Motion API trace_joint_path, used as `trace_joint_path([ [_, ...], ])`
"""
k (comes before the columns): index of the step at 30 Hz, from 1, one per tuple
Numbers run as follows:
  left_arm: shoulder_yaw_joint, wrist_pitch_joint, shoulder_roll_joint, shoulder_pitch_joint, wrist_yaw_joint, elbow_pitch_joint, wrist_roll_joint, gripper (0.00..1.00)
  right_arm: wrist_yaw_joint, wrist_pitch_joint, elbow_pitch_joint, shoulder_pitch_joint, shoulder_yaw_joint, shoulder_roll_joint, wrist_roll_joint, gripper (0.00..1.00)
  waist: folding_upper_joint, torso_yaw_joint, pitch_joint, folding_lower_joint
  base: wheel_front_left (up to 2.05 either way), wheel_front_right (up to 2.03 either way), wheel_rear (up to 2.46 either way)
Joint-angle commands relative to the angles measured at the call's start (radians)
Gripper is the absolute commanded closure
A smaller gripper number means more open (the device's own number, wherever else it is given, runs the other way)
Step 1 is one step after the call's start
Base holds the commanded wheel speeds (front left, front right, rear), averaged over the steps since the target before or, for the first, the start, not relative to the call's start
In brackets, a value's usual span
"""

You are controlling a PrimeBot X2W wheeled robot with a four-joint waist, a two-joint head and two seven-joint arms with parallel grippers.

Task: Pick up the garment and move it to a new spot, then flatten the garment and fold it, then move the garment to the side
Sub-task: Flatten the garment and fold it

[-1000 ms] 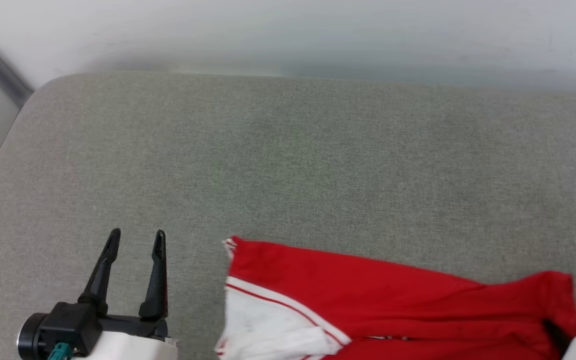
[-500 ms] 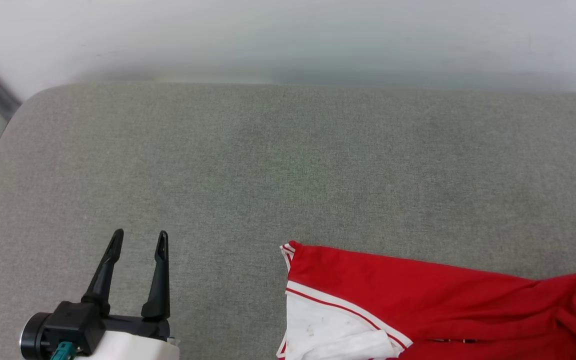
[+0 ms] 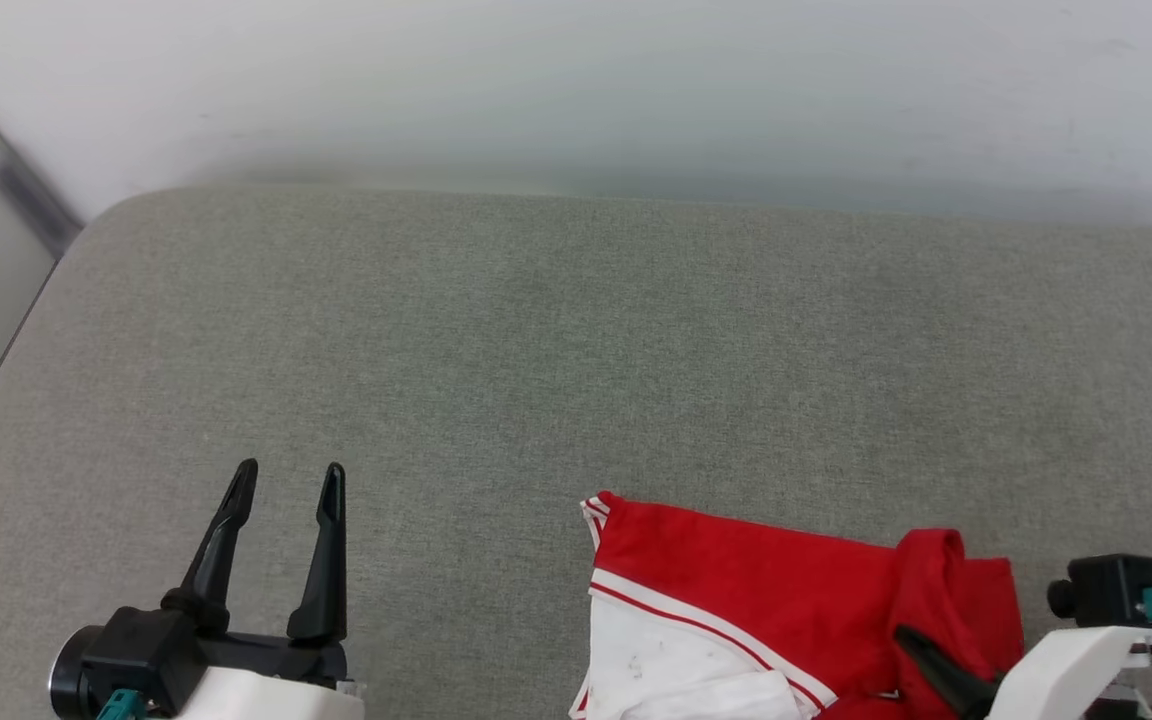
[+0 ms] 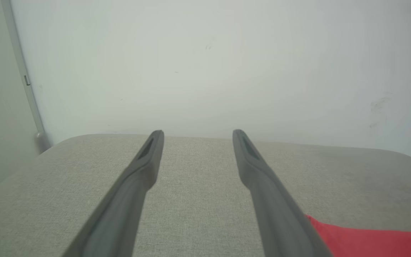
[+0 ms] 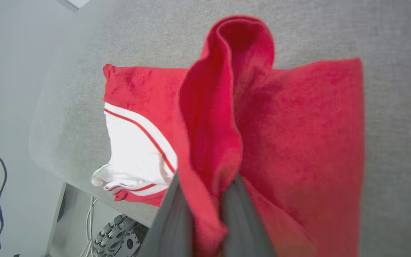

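Okay, left first: your left gripper (image 3: 290, 470) hovered over bare grey worktop (image 3: 536, 350) near the front edge. Its jaws were wide apart with nothing between them, well apart from the cloth. Moving right, the garment (image 3: 736, 580) lay at the front right of the worktop, partly bunched. Its white sleeve (image 3: 666, 665) with red-striped trim sat at the left end, reaching the front edge in the right wrist view. Further right, a red fold stood up in a ridge. Your right gripper (image 5: 207, 182) had its jaws clamped on that fold, cloth squeezed between them. Handling call: light, soft, floppy fabric with no stiffness, so it would likely sag and drag from one pinch point. Thin cloth could also slip out. For flattening, you'd probably do better taking two spread points, shoulders or hem corners, one per gripper, not the middle bunch.
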Motion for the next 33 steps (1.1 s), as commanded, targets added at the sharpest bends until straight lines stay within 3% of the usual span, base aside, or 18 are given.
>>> trace_joint_path([
  [1, 0.0, -0.002, 0.009, 0.003, -0.001, 0.001, 0.001, 0.0, 0.0, 0.015, -0.015, -0.01, 0.021, 0.016, 0.021, 1.0, 0.0, 0.009, -0.004, -0.0001, 0.0, 0.0, 0.0],
  [5, 0.0, -0.002, 0.012, 0.008, -0.001, 0.007, 0.0, 0.0, 0.0, 0.025, -0.027, -0.028, 0.085, 0.03, 0.082, 1.0, 0.0, 0.024, -0.005, -0.0001, 0.0, 0.0, 0.0],
  [11, 0.001, -0.002, 0.008, 0.006, -0.001, 0.017, 0.002, 0.0, 0.0, -0.053, 0.041, -0.058, 0.187, 0.031, 0.239, 1.0, 0.0, 0.045, -0.013, -0.0001, 0.0, 0.0, 0.0],
  [22, -0.002, -0.002, 0.016, -0.004, -0.001, 0.02, -0.001, 0.0, 0.0, -0.224, 0.248, -0.17, 0.307, 0.032, 0.27, 0.99, 0.0, 0.072, -0.014, -0.0001, 0.0, 0.0, 0.0],
  [24, -0.002, -0.002, 0.013, -0.004, -0.001, 0.016, 0.0, 0.0, 0.0, -0.254, 0.278, -0.193, 0.327, 0.031, 0.259, 0.0, 0.0, 0.074, -0.013, -0.0001, 0.0, 0.0, 0.0],
  [33, 0.004, -0.002, 0.015, 0.009, -0.001, 0.014, -0.001, 0.0, 0.0, -0.244, 0.226, -0.22, 0.445, 0.031, 0.291, 0.0, 0.0, 0.063, -0.019, -0.0001, 0.0, 0.0, 0.0],
])
